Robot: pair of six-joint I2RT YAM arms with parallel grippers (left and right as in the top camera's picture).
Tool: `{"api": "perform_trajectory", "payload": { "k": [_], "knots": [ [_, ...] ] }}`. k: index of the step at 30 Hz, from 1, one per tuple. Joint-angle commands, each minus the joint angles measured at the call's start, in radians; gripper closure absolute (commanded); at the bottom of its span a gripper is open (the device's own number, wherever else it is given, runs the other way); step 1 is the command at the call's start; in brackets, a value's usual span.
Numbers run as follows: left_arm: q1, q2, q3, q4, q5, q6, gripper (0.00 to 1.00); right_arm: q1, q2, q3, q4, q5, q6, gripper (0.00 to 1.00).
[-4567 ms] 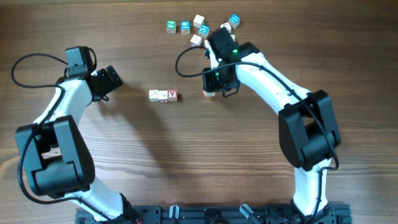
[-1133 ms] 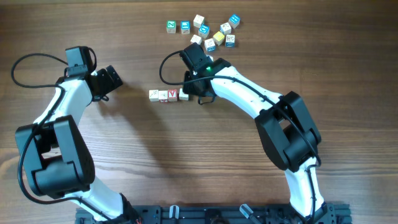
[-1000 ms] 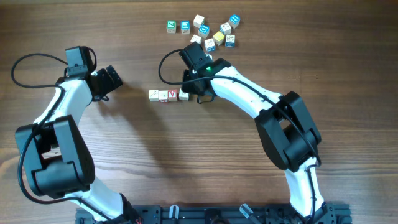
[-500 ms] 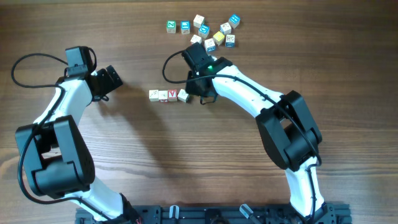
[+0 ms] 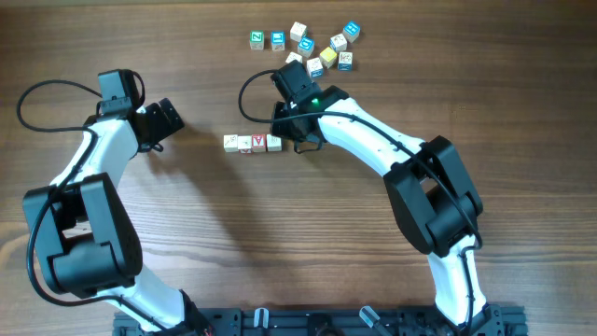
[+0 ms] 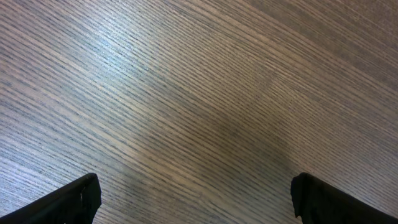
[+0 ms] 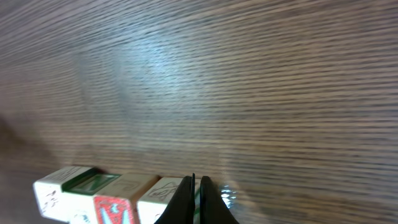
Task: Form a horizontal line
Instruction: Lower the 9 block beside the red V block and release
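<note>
A row of small wooden letter cubes [image 5: 252, 143] lies mid-table, four side by side; one shows a red V [image 5: 258, 141]. In the right wrist view the row [image 7: 118, 196] sits at the bottom left. My right gripper [image 5: 291, 140] is shut and empty, its fingertips [image 7: 186, 193] against the right end cube [image 7: 166, 194] of the row. My left gripper [image 5: 168, 119] is open and empty, well left of the row; its fingertips [image 6: 81, 199] show only bare wood between them.
A loose jumble of several letter cubes [image 5: 315, 47] with blue and green letters lies at the back, just behind my right arm [image 5: 373, 131]. Two cubes [image 5: 266, 39] sit apart at its left.
My right gripper carried a cube leftwards to the row's right end. In the last half second that skewed cube was pushed square against the row. The left arm has not moved.
</note>
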Motion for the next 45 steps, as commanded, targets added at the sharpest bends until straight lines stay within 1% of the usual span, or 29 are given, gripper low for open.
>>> {"api": "perform_trajectory", "payload": {
  "k": [1, 4, 9, 34, 36, 45],
  "knots": [
    [0.003, 0.007, -0.005, 0.003, -0.013, 0.002, 0.00, -0.002, 0.014, -0.004, -0.035, 0.086, 0.014, 0.95],
    [0.003, 0.007, -0.005, 0.003, -0.013, 0.002, 0.00, 0.000, 0.014, -0.004, -0.080, 0.026, 0.011, 0.94],
    [0.003, 0.007, -0.005, 0.003, -0.013, 0.002, 0.00, 0.002, 0.020, -0.004, -0.079, -0.062, 0.013, 0.94],
    [0.003, 0.007, -0.005, 0.003, -0.013, 0.002, 0.00, 0.012, 0.020, -0.004, -0.056, -0.082, 0.041, 0.95],
    [0.003, 0.007, -0.005, 0.003, -0.013, 0.002, 0.00, 0.012, 0.020, -0.004, -0.061, -0.082, 0.071, 0.95],
    [0.003, 0.007, -0.005, 0.003, -0.013, 0.002, 0.00, 0.012, 0.020, -0.004, -0.064, -0.093, 0.097, 0.95]
  ]
}}
